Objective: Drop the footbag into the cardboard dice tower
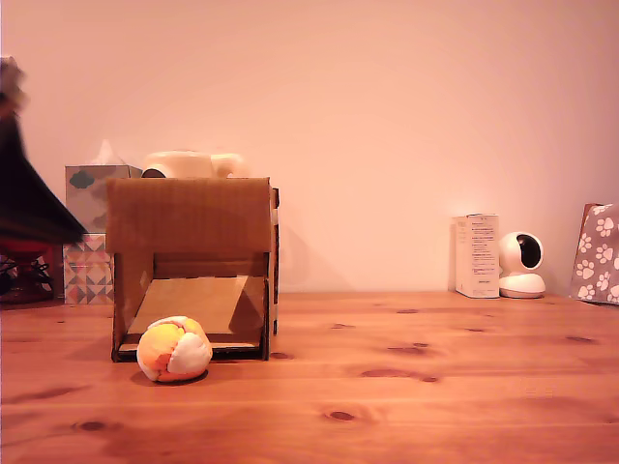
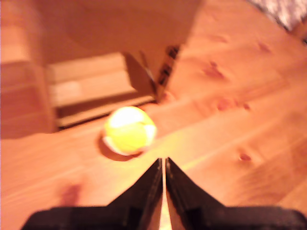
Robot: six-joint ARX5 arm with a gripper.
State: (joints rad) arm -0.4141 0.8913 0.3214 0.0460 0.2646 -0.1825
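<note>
Cardboard dice tower on wooden table, footbag at its front opening.

Footbag on the tabletop just outside the ramp, apart from gripper; jaws pressed together, empty, tips pointing toward footbag.

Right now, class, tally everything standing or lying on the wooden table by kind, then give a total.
Footbag: 1
Cardboard dice tower: 1
Patterned tissue boxes: 2
White carton: 1
Small white camera: 1
Paw-print bag: 1
Total: 7
</note>
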